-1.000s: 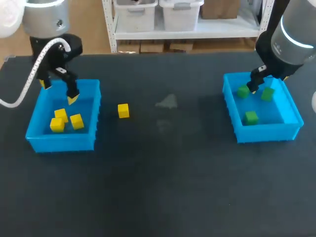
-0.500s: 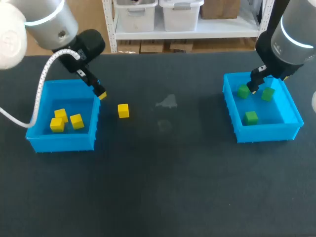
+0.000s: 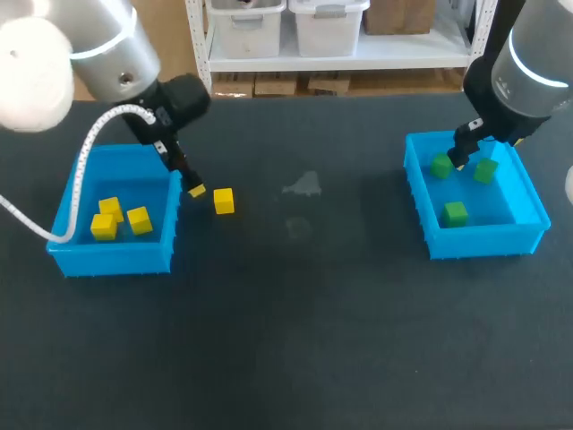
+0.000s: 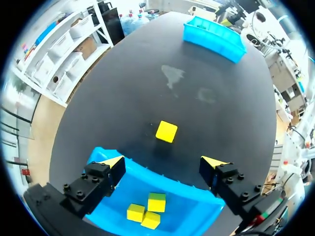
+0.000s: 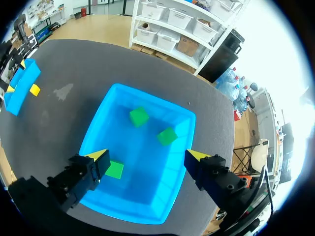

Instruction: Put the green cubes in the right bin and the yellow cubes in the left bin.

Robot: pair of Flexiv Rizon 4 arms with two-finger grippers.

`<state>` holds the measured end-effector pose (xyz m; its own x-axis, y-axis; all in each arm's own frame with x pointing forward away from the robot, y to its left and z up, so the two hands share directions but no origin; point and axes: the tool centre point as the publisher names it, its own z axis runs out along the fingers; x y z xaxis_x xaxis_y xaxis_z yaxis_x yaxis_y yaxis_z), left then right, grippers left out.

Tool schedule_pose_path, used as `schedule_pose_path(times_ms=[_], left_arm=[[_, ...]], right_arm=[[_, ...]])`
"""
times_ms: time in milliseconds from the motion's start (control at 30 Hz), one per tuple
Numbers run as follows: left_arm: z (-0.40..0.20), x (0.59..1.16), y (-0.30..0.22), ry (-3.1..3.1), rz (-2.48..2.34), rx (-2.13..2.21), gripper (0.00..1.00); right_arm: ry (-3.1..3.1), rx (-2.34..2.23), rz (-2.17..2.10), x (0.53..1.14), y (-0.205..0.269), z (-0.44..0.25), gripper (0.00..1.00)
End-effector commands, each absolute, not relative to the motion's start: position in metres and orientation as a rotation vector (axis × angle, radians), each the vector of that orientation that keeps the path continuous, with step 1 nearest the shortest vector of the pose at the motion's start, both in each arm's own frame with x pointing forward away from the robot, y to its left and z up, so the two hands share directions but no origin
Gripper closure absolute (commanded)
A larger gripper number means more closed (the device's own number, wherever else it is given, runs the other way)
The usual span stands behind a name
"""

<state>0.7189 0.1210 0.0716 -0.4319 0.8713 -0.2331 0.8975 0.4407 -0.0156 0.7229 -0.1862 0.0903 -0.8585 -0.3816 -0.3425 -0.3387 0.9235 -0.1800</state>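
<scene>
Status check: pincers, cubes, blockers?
Left pincer open, at rim of left bin; one yellow cube loose on table just ahead. Right pincer open over right bin, three green cubes inside. Nothing between left pincer and cube.

Green cube (image 5: 116, 170) partly behind right gripper (image 5: 147, 156) finger; right bin (image 4: 214, 32) contents visible.

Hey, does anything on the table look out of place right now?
One yellow cube lies on the table just outside the left bin, not in it, with the open left gripper close by. A pale smudge also marks the table's middle.
</scene>
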Motion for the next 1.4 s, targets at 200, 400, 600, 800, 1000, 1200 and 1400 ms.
schedule_pose_path(times_ms=[200, 400, 600, 800, 1000, 1200, 1400], left_arm=[[0.07, 0.736, 0.1, 2.493, -0.158, 1.742, 0.0], [0.064, 0.736, 0.084, 2.445, -0.176, 1.838, 0.0], [0.057, 0.734, 0.079, 2.417, -0.205, 1.873, 0.0], [0.044, 0.729, 0.082, 2.404, -0.204, 1.913, 0.0], [0.03, 0.723, 0.083, 2.405, -0.196, 1.941, 0.0], [0.019, 0.722, 0.08, 2.397, -0.152, 1.954, 0.0], [0.009, 0.724, 0.08, 2.383, -0.079, 1.964, 0.0]], right_arm=[[2.702, -0.524, -0.161, 0.721, -0.186, 0.09, 0.0], [2.702, -0.524, -0.161, 0.721, -0.186, 0.09, 0.0], [2.702, -0.524, -0.161, 0.721, -0.186, 0.09, 0.0], [2.702, -0.524, -0.161, 0.721, -0.186, 0.09, 0.0], [2.702, -0.524, -0.161, 0.721, -0.186, 0.09, 0.0], [2.702, -0.524, -0.161, 0.721, -0.186, 0.09, 0.0], [2.702, -0.524, -0.161, 0.721, -0.186, 0.09, 0.0]])
